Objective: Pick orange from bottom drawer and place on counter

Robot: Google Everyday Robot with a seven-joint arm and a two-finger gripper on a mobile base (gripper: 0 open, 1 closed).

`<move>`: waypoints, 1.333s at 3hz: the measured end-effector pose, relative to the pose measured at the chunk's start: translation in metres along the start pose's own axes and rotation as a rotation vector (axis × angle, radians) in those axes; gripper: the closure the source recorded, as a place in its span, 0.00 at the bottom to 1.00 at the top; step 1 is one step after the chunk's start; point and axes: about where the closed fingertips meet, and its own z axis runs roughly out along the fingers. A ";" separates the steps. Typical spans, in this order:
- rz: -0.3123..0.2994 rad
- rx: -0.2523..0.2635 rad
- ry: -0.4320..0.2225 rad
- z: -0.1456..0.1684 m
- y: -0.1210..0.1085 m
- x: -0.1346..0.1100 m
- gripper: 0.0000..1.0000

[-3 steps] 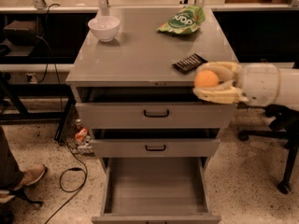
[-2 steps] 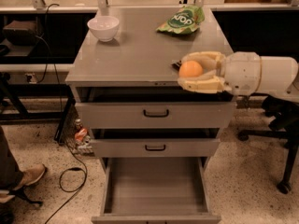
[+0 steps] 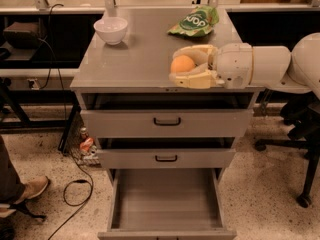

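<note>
hovering low over counter (image 3: 135, 59) front edge, gripper (image 3: 176, 66) clamped round orange (image 3: 183, 63), kept low so fruit won't roll; bottom drawer (image 3: 165, 201) open below.

The robot's white arm (image 3: 272, 65) reaches in level from the right edge, ending in a thick rounded wrist (image 3: 232, 65). Its pincer (image 3: 175, 66) points left, just above the front right part of the desk (image 3: 135, 59). The two pale fingers (image 3: 192, 51) lie one behind and one in front of the orange (image 3: 183, 64), closed against it and holding it between them.
</note>
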 end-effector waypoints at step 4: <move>0.044 0.155 0.136 0.098 -0.124 0.088 1.00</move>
